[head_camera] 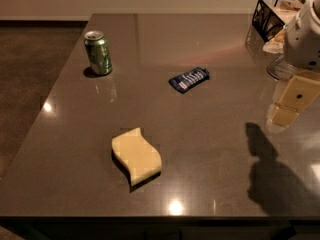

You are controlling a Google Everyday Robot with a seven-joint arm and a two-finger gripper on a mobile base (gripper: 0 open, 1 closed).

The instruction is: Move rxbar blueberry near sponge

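Blue rxbar blueberry (189, 79) lies well left of the gripper (291, 105) at far right.

Glossy tabletop (200, 149); plastic hand (287, 111) at right

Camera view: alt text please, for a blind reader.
A blue bar lies centre on a table, apart from the sponge nearer the front edge. A green can stands far left; the gripper hangs at the right, clear of the bar.
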